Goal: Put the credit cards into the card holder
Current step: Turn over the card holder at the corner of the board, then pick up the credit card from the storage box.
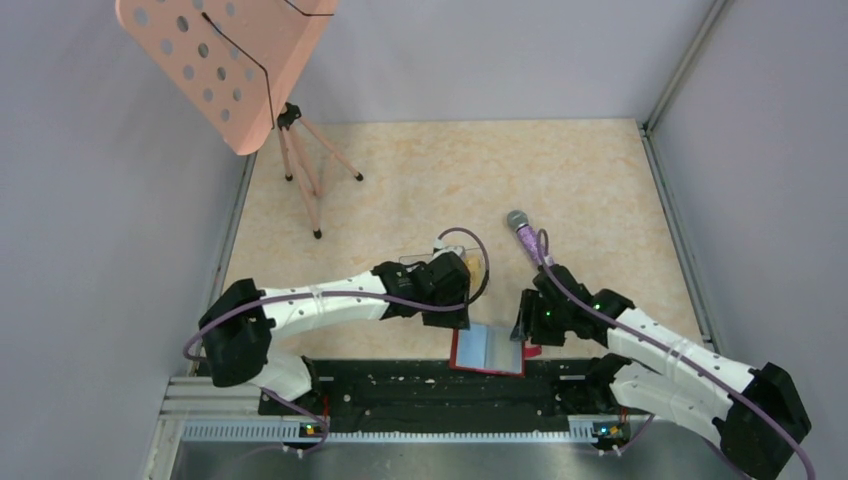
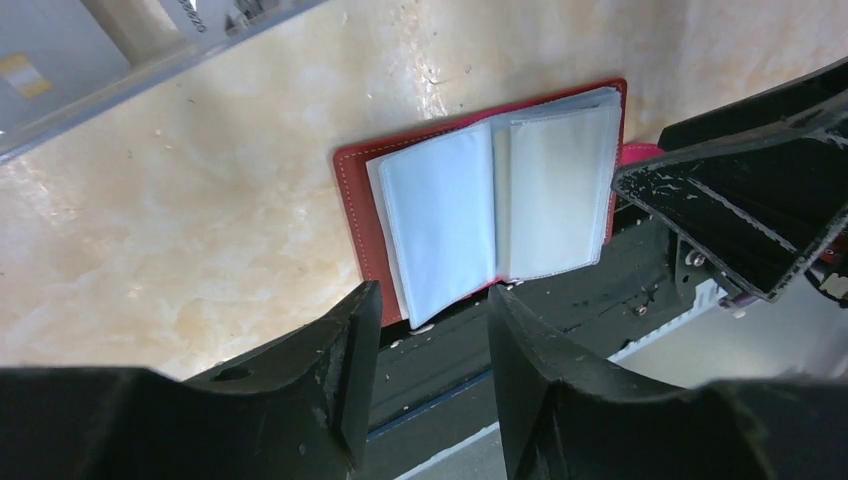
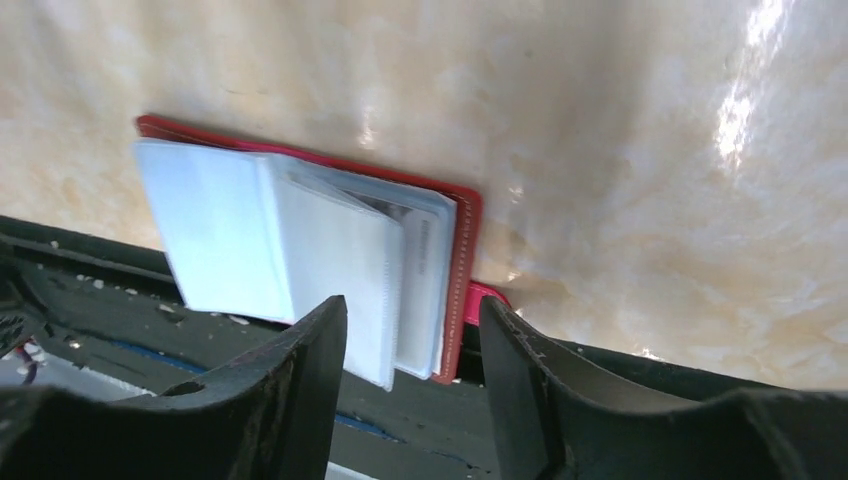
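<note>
Hovering with left gripper point(image 2: 430, 300) and right gripper point(image 3: 412, 310) both spread and empty, flanking the open red card holder point(image 2: 440, 210) at the near edge of the table point(image 1: 420, 180); judging the credit cards point(image 1: 477, 266), seemingly the yellowish bits just beyond the left gripper, nearer that arm; long axis unreadable.

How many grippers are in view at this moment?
2. The left gripper is left of the red card holder, the right gripper right of it; both open, empty.
</note>
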Robot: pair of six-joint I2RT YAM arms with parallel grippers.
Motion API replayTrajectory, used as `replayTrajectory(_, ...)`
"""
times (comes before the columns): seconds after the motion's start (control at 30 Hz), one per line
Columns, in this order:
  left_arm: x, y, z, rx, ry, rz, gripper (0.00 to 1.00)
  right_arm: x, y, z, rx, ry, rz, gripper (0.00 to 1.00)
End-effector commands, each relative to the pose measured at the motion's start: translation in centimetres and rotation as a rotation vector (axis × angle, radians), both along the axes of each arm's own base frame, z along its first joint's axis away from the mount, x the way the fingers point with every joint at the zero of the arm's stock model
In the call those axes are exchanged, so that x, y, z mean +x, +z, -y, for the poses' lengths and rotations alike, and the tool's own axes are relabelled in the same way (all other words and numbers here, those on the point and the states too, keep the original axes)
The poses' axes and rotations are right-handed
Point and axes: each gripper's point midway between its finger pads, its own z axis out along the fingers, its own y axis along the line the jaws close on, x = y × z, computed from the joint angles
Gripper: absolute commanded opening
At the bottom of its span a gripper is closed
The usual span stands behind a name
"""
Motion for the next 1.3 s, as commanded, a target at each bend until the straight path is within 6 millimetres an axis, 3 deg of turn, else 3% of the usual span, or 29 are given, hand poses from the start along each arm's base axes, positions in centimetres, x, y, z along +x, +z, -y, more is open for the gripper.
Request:
replayTrajectory(0.0, 1.5, 1.6, -0.4, -0.111, 0.015, 0.028, 0.49, 2.8, 4.2, -1.4, 0.053, 0.023, 0.140, 0.54)
replayTrajectory(0.17, 4.3, 4.9, -0.8, -0.341, 0.042, 0.021, 0.49, 4.9, 7.1, -3.1, 0.102, 0.044, 0.215, 0.62)
replayTrajectory(0.37, 8.9, 7.8, -4.0, -0.432, 0.112, 0.068, 0.49, 8.0, 9.1, -6.3, 0.178, 0.093, 0.238, 0.63)
replayTrajectory(0.6, 12.8, 6.4, -8.8, -0.334, 0.205, 0.045, 0.47, 12.5, 11.7, -11.1, 0.246, 0.192, 0.266, 0.61)
replayTrajectory(0.83, 13.5, 3.0, -10.9, -0.133, 0.178, -0.005, 0.41, 15.0, 9.4, -15.3, 0.306, 0.276, 0.191, 0.53)
replayTrajectory(0.93, 13.6, 1.9, -11.8, -0.071, 0.187, -0.003, 0.38, 15.0, 7.7, -16.6, 0.350, 0.293, 0.144, 0.46)
replayTrajectory(1.1, 13.5, 0.3, -13.8, 0.044, 0.222, -0.009, 0.39, 14.8, 5.3, -17.8, 0.402, 0.295, 0.086, 0.44)
replayTrajectory(1.27, 13.2, -1.0, -14.0, 0.071, 0.206, -0.034, 0.39, 14.6, 4.1, -19.2, 0.418, 0.306, 0.057, 0.43)
